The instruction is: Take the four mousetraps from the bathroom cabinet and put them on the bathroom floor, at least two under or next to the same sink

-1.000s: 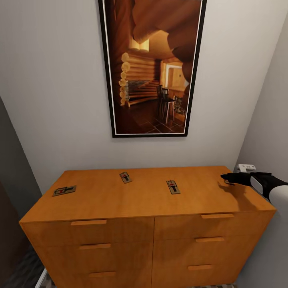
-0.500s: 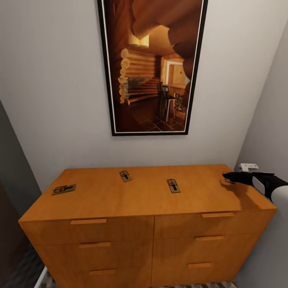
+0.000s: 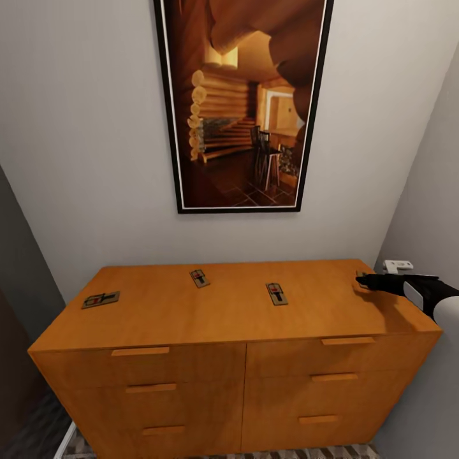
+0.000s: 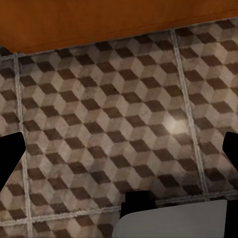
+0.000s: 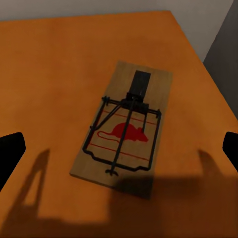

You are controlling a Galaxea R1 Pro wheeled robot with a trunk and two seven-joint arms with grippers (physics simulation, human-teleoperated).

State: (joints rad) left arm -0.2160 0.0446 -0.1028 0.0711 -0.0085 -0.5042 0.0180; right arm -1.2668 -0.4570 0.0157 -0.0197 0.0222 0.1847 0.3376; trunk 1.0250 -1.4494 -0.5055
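In the head view, four mousetraps [image 3: 276,293] are seen lying on the cabinet [image 3: 191,319] top, the right tool [image 3: 361,281] hovering at the rightmost one. In the left wrist view, the left tool [image 4: 121,151] is spread wide above the bathroom floor [image 4: 109,124]. In the right wrist view, one mousetrap is framed between wide-spread fingers [image 5: 10,151].

Low wide orange-brown wooden cabinet [image 3: 236,331] with six drawers, flat top carrying four small tan wooden mousetraps with dark wire. One [image 3: 100,299] at 9 o'clock near the edge, one [image 3: 199,278] at 11 o'clock, one [image 3: 276,293] just right of centre, one [image 3: 361,278] at 3 o'clock by the corner. Cabinet stands on brown-beige cube-pattern tiled floor [image 4: 114,129].
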